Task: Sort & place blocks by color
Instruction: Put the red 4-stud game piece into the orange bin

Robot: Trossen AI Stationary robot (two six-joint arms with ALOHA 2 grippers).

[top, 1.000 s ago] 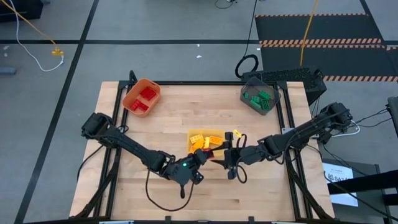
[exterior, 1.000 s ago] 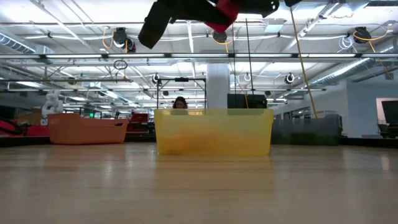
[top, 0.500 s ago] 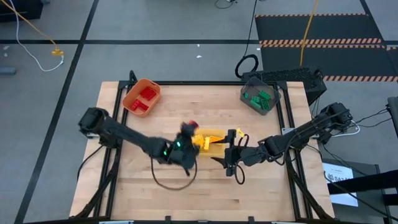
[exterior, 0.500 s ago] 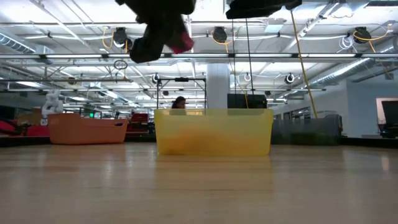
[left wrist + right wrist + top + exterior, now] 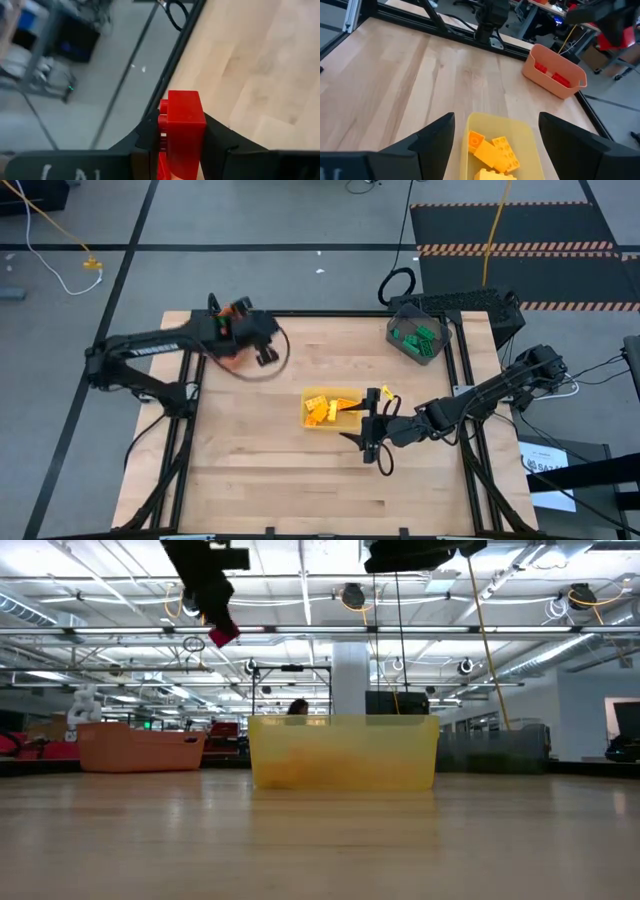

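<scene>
I am watching the left gripper (image 5: 262, 352) hovering over the orange bin (image 5: 140, 748) at the table's far left corner. It is clenching a red block (image 5: 184, 131): in the left wrist view the brick is sitting upright between the two dark fingers (image 5: 223, 145), pinched on both sides, with the wooden table (image 5: 260, 65) and its dark edge rail showing beyond. In the low view the same red block (image 5: 223, 635) is hanging high above the tabletop, over the orange bin's side of the scene.

The right gripper (image 5: 366, 423) is hanging just beside the yellow bin (image 5: 352, 393) near the table's middle, on that bin's right side. Its fingers (image 5: 436, 135) are standing spread wide and holding nothing; in the right wrist view the yellow bin is lying between them.

I am noting where the sorted blocks are lying: yellow blocks (image 5: 490, 152) inside the yellow bin, red blocks (image 5: 555, 76) inside the orange bin, green blocks (image 5: 420, 336) inside the dark grey bin (image 5: 399, 338) at the far right corner. I am seeing no loose bricks on the bare wood in the high view.

A person's head (image 5: 296, 709) is showing behind the yellow bin in the low view, far back in the room.
</scene>
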